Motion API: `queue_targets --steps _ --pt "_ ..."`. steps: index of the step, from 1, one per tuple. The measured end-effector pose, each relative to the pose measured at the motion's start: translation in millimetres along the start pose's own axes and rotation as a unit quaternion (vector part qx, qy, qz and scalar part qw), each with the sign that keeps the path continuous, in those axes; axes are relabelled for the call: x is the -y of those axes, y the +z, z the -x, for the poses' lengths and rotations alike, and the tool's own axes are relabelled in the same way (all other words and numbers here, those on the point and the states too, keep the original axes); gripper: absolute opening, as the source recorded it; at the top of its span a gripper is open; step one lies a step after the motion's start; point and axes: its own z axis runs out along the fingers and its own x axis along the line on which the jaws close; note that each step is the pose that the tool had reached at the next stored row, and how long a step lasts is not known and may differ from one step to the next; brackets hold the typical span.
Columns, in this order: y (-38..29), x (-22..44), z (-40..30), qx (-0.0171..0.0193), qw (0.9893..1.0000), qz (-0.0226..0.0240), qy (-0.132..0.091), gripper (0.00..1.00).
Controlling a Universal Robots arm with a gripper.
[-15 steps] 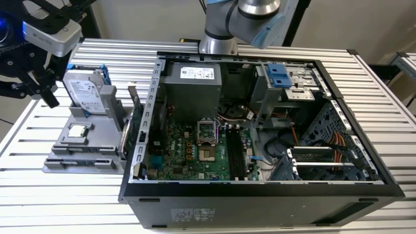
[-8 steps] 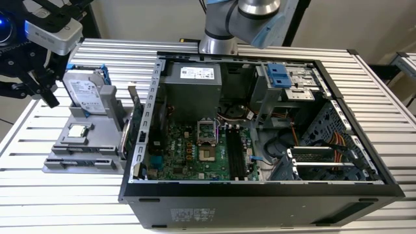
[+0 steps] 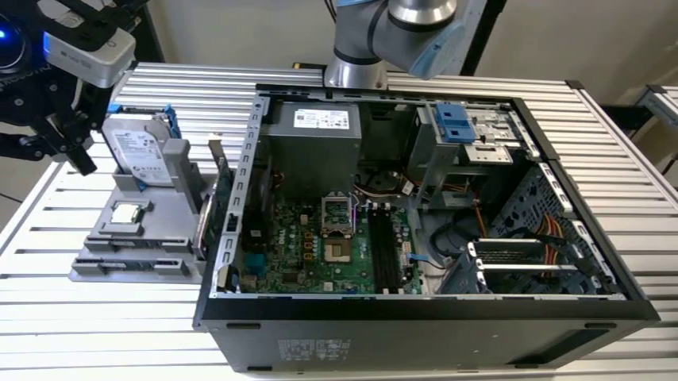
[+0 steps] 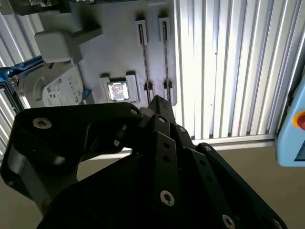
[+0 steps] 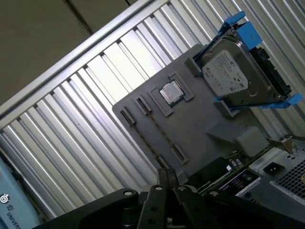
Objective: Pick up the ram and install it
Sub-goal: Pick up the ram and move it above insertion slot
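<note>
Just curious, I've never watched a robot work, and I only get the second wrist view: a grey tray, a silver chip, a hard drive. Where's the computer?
Observer: In the exterior view, an open black metal computer case stands on the ribbed metal table, at the exterior view's right of the flat grey plastic tray.
Visitor: Is the arm's hand over it?
Observer: No. The gripper hangs at the exterior view's left, beside the silver hard drive standing upright on the tray.
Visitor: Which piece gets installed?
Observer: The ram, a long narrow blue-green circuit stick at the tray's near end, apart from the gripper.
</note>
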Motion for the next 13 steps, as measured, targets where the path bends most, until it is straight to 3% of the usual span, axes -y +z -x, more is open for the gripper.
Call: queue_targets --steps 13 --pt "0.0 -1.0 1.4 -0.0005 0.9999 0.0004 -0.016 0.0"
